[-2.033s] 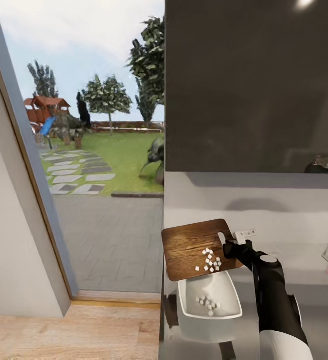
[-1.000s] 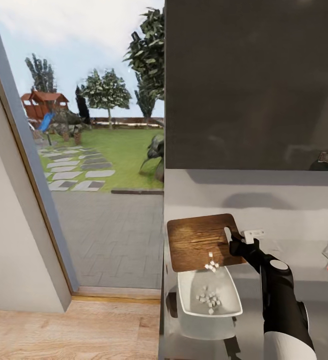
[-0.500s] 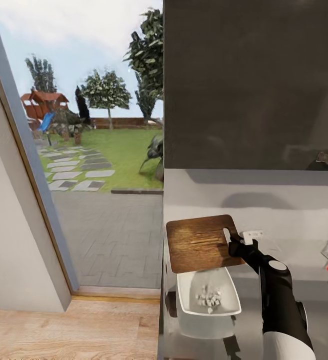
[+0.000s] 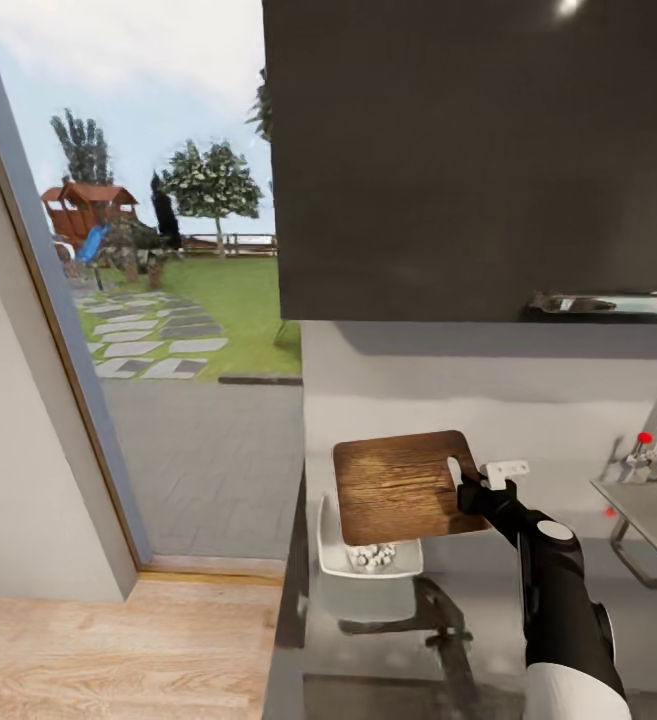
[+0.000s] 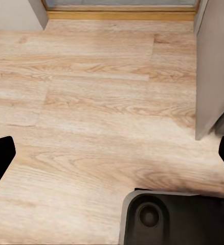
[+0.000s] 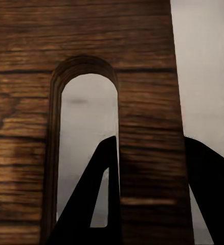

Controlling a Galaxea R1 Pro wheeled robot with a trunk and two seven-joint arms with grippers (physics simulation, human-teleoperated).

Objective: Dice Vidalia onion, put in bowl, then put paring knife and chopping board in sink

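While the right end effector [image 4: 471, 487] clamps the chopping board [image 4: 401, 486] by the strip beside its slot handle, one finger through the slot, the board hangs tilted above the tabletop [image 4: 488, 600]. At 6 o'clock from the board, the white bowl [image 4: 363, 568] sits on the tabletop holding diced onion [image 4: 371, 555]. The sink [image 4: 648, 510] lies at 3 o'clock. The left end effector [image 5: 112, 158] stands wide open over the wooden floor [image 5: 91, 102].
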